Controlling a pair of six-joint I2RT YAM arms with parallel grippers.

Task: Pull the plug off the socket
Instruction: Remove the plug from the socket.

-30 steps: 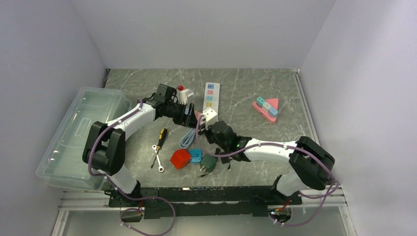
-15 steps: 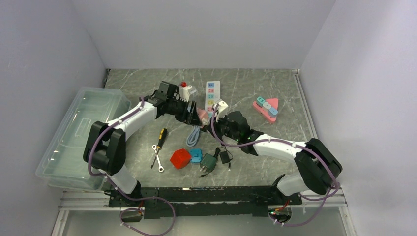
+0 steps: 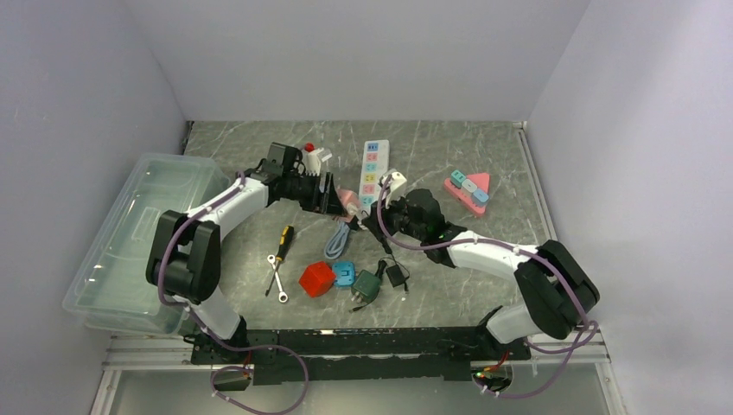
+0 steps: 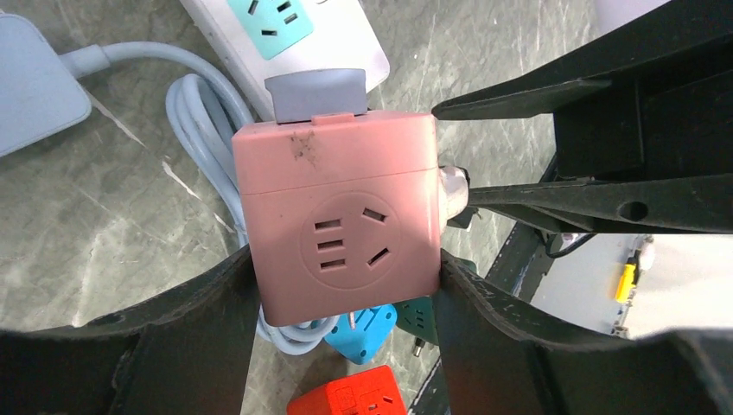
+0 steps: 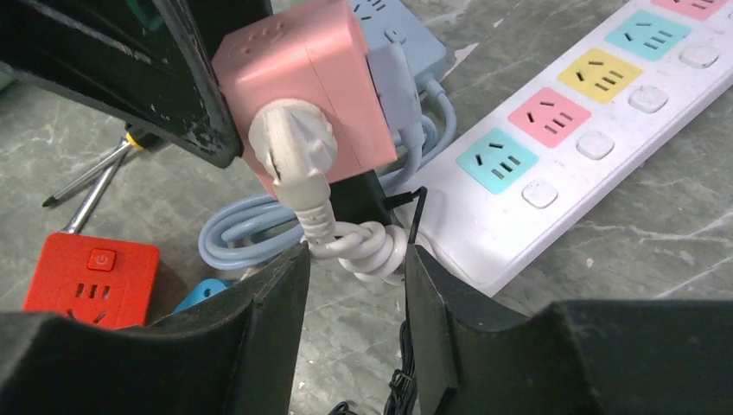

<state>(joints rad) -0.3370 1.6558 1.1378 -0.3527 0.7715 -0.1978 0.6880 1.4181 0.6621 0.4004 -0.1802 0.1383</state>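
Note:
The pink cube socket (image 3: 350,201) is held off the table between the jaws of my left gripper (image 3: 340,199), seen face-on in the left wrist view (image 4: 337,216), where the gripper (image 4: 346,259) is shut on its sides. A white plug (image 5: 290,138) sits in its side face, and a blue-grey plug (image 5: 393,86) in another. The white plug's coiled cable (image 5: 367,249) hangs just under it. My right gripper (image 5: 354,259) is right below the socket (image 5: 298,86), its jaws opening on either side of that coil. In the top view the right gripper (image 3: 373,214) is next to the socket.
A white power strip (image 3: 372,164) lies behind the grippers. A light blue cable (image 3: 335,242), red cube (image 3: 317,278), blue cube (image 3: 344,273), green adapter (image 3: 366,285) and black adapter (image 3: 396,275) lie below. Screwdriver (image 3: 283,239), wrench (image 3: 277,278), pink block (image 3: 469,190), clear bin (image 3: 138,242).
My right arm has moved only a little and now sits at the plug's cable. My left gripper with the socket shifted slightly left.

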